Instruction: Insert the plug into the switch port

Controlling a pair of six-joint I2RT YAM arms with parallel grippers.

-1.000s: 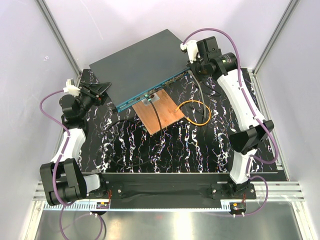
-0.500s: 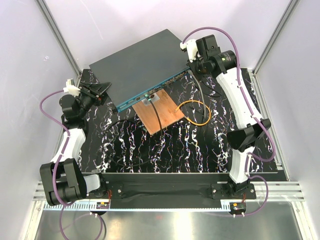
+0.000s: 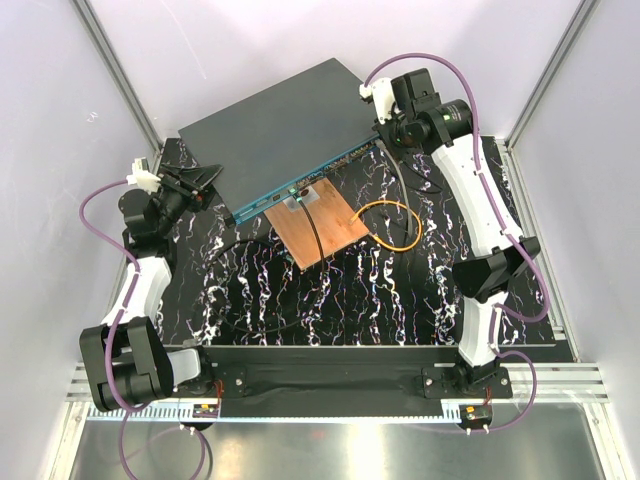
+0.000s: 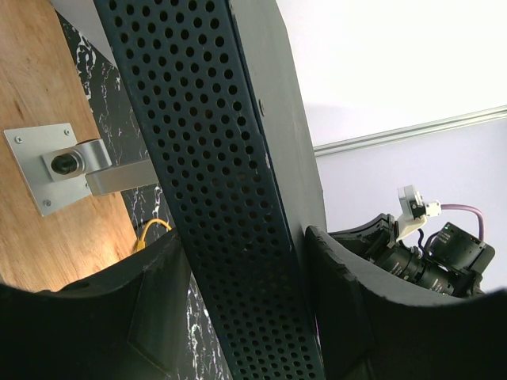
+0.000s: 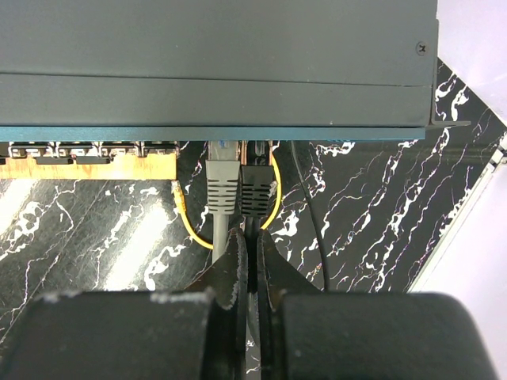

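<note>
Black plug (image 5: pixel 256 194) has its nose at a port on the switch (image 5: pixel 222 47), upper centre of right wrist view, beside grey plug (image 5: pixel 223 186). Right gripper (image 5: pixel 250 245) is pinched onto its tail, likely to push it in. Left gripper (image 4: pixel 242 261) clamps the switch's perforated side, probably bracing.

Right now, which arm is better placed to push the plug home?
Right: its hand grips just behind the plug, at the switch ports. The left hand only clamps the switch's side.

A brown wooden board (image 3: pixel 335 225) is laid on the black, white-veined tabletop (image 3: pixel 340 300), and a small metal bracket (image 3: pixel 293 201) is fixed at its far edge. A yellow cable (image 3: pixel 388 202) is looped just beside the board's right edge.
</note>
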